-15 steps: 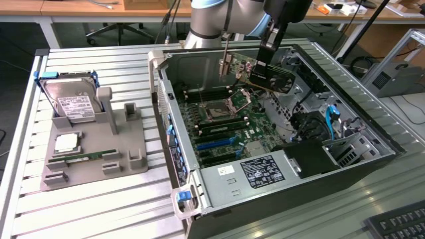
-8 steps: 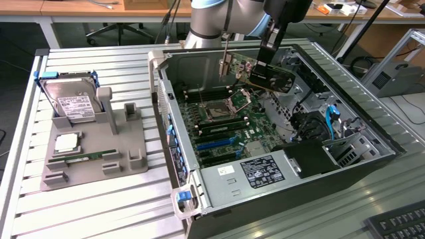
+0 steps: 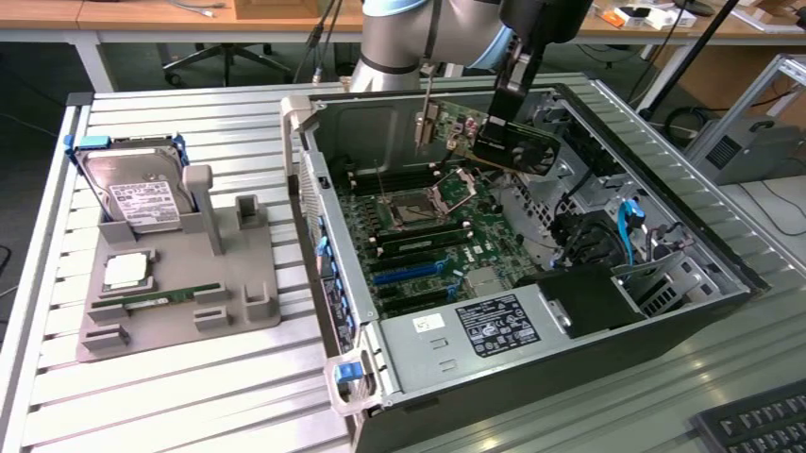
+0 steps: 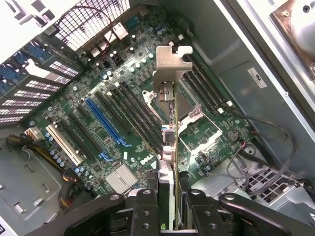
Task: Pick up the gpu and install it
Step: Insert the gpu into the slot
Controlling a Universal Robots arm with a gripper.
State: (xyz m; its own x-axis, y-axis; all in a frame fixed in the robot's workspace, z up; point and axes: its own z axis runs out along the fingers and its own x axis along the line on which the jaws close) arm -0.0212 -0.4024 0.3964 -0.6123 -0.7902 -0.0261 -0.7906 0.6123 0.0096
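the gpu (image 3: 516, 146) hangs on edge in the upper centre of the exterior view, above the inside of the open computer case (image 3: 542, 377). its long axis runs across the frame and dips slightly toward the exterior view's right. the silver end bracket (image 3: 428, 127) stands upright at the end toward the exterior view's left. in the wrist view the card is edge-on, a thin green line (image 4: 175, 147) running from the fingers out to the bracket.

the card is clear of the motherboard (image 3: 416, 241), with open air under its lower edge. the cpu socket (image 3: 416, 208) lies below it in the frame, and the blue slot (image 3: 410, 274) is lower again, toward the frame's centre. the case's far wall is near behind the card. drive bays and cables crowd the case on the exterior view's right.

the end effector (image 3: 504, 118) is clamped on the gpu, its black fingers (image 4: 146, 204) pressed to either face of the board.

on the bench (image 3: 189, 406), at the exterior view's left, a hard drive (image 3: 139, 193) stands in a grey holder (image 3: 189, 311).
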